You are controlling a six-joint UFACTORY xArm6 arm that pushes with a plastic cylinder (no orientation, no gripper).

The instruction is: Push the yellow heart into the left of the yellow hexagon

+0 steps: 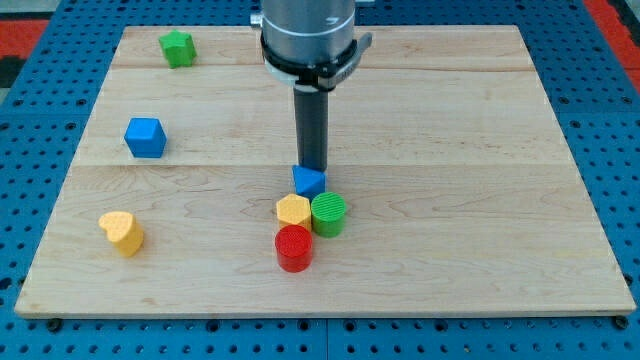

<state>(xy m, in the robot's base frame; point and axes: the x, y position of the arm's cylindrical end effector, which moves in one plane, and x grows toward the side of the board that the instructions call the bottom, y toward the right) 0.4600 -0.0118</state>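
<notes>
My tip: we are resting my tip (pixel 312 167) on the wooden board (pixel 450 200) near its middle, at the end of a straight dark rod hanging from the grey arm body at the view's top. Being a bare rod, it is neither spreading nor pinching anything. It is sitting right at the top edge of a small blue block; we cannot tell whether it is touching it.

Yellow heart: the yellow heart (pixel 122 232) is lying well apart from my tip, far toward the view's left and lower down, close to the board's lower left corner. It is standing alone, touching no other block.

Yellow hexagon: the yellow hexagon (pixel 294 211) is sitting just below my tip and slightly toward the view's left, in a tight cluster.

Cluster: the small blue block (pixel 309 181) is sitting at the cluster's top, against the yellow hexagon. A green cylinder (pixel 328 213) is pressing against the hexagon on the view's right. A red cylinder (pixel 294 248) is sitting just below the hexagon, appearing to touch it.

Other blocks: a blue cube (pixel 145 137) is lying at the view's left, above the yellow heart and well apart from it. A green star (pixel 178 47) is sitting near the board's top left corner.
</notes>
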